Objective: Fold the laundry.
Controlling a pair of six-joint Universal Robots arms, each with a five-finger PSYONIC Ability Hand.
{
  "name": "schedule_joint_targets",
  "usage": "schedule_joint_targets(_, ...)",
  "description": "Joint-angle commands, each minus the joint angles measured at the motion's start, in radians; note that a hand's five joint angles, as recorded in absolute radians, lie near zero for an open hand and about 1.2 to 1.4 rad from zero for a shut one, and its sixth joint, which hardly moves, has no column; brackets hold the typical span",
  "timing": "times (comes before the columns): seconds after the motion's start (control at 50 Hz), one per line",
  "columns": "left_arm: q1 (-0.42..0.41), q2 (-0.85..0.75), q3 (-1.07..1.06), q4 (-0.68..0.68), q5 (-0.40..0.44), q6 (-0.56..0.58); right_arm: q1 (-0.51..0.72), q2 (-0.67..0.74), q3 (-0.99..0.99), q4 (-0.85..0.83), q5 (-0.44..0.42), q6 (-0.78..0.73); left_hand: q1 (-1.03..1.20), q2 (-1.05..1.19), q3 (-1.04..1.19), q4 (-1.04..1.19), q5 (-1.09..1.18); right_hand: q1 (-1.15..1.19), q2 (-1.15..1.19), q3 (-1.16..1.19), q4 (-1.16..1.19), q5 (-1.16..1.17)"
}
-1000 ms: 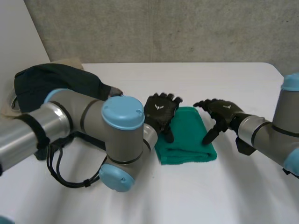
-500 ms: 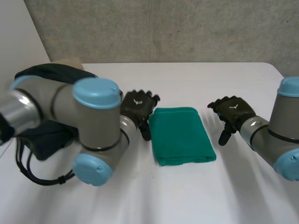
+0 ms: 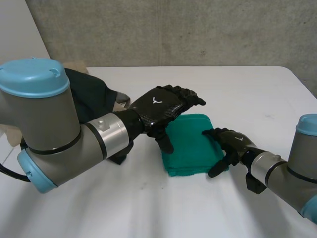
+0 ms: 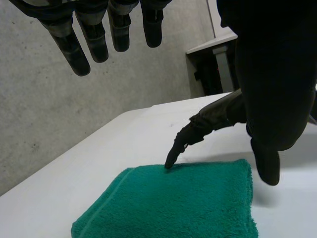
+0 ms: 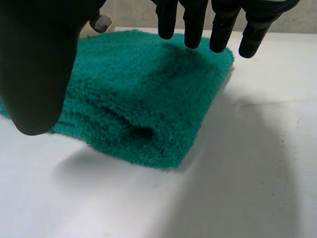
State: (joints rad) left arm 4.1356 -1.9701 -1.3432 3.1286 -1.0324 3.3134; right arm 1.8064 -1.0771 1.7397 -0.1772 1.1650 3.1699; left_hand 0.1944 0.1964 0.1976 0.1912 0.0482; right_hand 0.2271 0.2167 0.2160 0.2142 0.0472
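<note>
A folded green towel (image 3: 192, 149) lies in the middle of the white table (image 3: 237, 89). My left hand (image 3: 161, 106) hovers open above the towel's far left part, fingers straight and thumb hanging down. In the left wrist view its fingers (image 4: 99, 34) and thumb (image 4: 277, 79) stand clear over the towel (image 4: 173, 203). My right hand (image 3: 230, 142) is open at the towel's right edge, with a fingertip (image 4: 171, 161) resting on it. In the right wrist view the fingers (image 5: 208, 22) reach over the towel (image 5: 143, 99), and the thumb (image 5: 34, 64) hangs at its near side.
A heap of dark clothing (image 3: 91, 91) lies at the table's back left, with something beige (image 3: 75, 65) behind it. My left arm (image 3: 54, 134) crosses the table's left half. A grey wall (image 3: 173, 29) stands behind the table.
The left hand left the towel, drew off to its left, then came back raised over it. The right hand pulled away to the right, then returned to the towel's right edge.
</note>
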Motion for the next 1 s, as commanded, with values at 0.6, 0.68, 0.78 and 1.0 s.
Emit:
schedule_joint_targets(0.6, -0.009, 0.011, 0.013, 0.007, -0.012, -0.002, -0.159, 0.338, -0.609, -0.081, 0.272, -0.005, 0.002, 0.0, -0.002, 0.005, -0.027, 1.169, 1.18, 1.18, 1.182, 1.175)
schedule_joint_targets(0.68, -0.023, 0.013, 0.018, 0.007, -0.012, -0.002, -0.223, 0.451, -0.796, -0.029, 0.327, -0.013, 0.002, 0.0, -0.002, 0.005, -0.027, 1.169, 1.18, 1.18, 1.182, 1.175)
schedule_joint_targets(0.78, -0.032, 0.013, 0.018, 0.011, -0.012, -0.002, -0.274, 0.6, -1.079, 0.086, 0.357, -0.013, 0.002, 0.0, -0.002, 0.005, -0.027, 1.169, 1.18, 1.18, 1.182, 1.175)
schedule_joint_targets(1.0, -0.057, 0.014, 0.019, 0.025, -0.012, -0.002, -0.372, 0.802, -1.459, 0.225, 0.375, -0.028, 0.004, 0.002, 0.001, 0.008, -0.024, 1.169, 1.18, 1.18, 1.182, 1.175)
